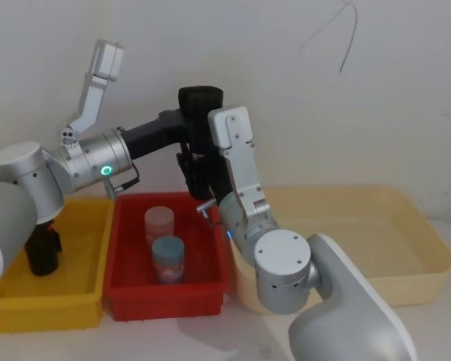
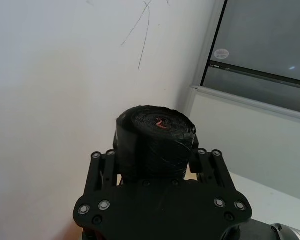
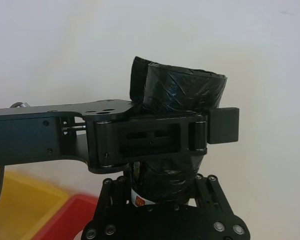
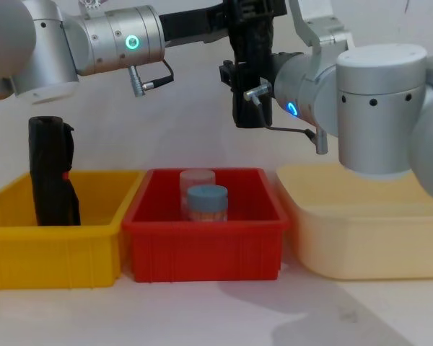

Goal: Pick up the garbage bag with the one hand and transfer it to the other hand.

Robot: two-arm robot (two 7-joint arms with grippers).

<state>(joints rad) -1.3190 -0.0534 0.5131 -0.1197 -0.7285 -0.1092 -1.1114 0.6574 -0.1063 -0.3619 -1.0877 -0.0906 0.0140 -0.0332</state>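
**Hand-over position, high above the red bin.** You see the garbage bag (image 1: 201, 101) held upright in the air. It is a tight black roll with its red-and-white label band at the lower end.

- **Left gripper:** The left gripper (image 3: 155, 137), on the arm with the green ring, reaches in from the left. Its fingers are opening around the upper part of the roll, and the top of the roll stands clear above them.
- **Right gripper:** The right gripper (image 3: 160, 181), on the arm with the blue ring, comes up from below. Its fingers are closed against the lower end, one on each side, just beside the label band.
- **Relation:** Both grippers are around the same roll, the left directly above the right.

**Below the roll.** The red bin (image 4: 202, 223) holds two jars, a pale one (image 1: 159, 222) on the far side and a blue-lidded one (image 1: 167, 259) on the near side, just beside each other. To the left, touching the red bin, is a yellow bin (image 4: 58, 252). A second black roll (image 4: 52, 180) stands in its left half, well apart from the grippers. To the right of the red bin you see a cream bin (image 4: 361, 238).
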